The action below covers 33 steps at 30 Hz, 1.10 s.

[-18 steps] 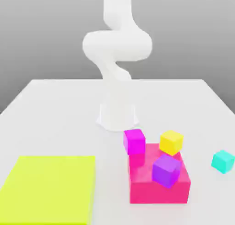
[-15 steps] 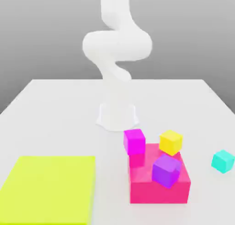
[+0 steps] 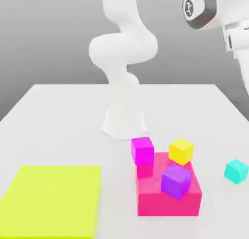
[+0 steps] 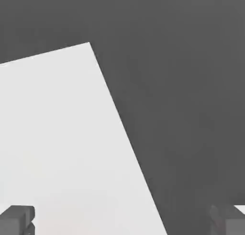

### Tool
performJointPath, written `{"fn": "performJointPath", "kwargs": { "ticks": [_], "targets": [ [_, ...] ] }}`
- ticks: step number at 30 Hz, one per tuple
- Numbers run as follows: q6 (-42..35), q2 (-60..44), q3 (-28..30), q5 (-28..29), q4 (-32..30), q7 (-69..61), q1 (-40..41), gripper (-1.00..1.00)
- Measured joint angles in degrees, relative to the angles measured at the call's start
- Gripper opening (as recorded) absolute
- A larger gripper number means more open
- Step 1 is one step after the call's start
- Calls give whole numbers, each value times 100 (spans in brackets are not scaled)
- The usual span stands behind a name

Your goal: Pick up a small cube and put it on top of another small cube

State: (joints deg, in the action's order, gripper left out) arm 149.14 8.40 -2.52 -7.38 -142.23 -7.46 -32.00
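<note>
High above the worktop (image 4: 57,133), the end effector (image 4: 122,219) hangs with fingers (image 4: 16,218) spread wide, gripping nothing. The small cube (image 3: 236,171) sits on the worktop at the exterior view's right, near the big pink block (image 3: 168,194).

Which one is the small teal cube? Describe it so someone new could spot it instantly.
Start at the big pink block near the front of the white table, with the magenta, yellow and purple cubes on or against it. Look towards the exterior view's right: the small teal cube sits alone on the bare tabletop, apart from the block. It is the only cyan thing and touches nothing else.
</note>
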Motion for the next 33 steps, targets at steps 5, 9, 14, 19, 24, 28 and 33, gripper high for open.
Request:
{"fn": "performJointPath", "kwargs": {
  "ticks": [5,9,14,19,24,28,33],
  "targets": [
    [440,-892,-328,235,-260,-991,-646,0],
    [790,-1600,-462,769,-468,-1535,-956,0],
    [1470,-2583,-299,1354,-423,-1533,-1259,0],
    [1783,-2982,-180,1450,-348,-1463,-1361,-100],
    [1701,-2889,-199,1435,-367,-1480,-1348,-100],
    [1094,-2126,-381,1169,-522,-1679,-1224,-100],
    [119,-1119,79,776,-526,-1900,-388,-100]
  ]
}}
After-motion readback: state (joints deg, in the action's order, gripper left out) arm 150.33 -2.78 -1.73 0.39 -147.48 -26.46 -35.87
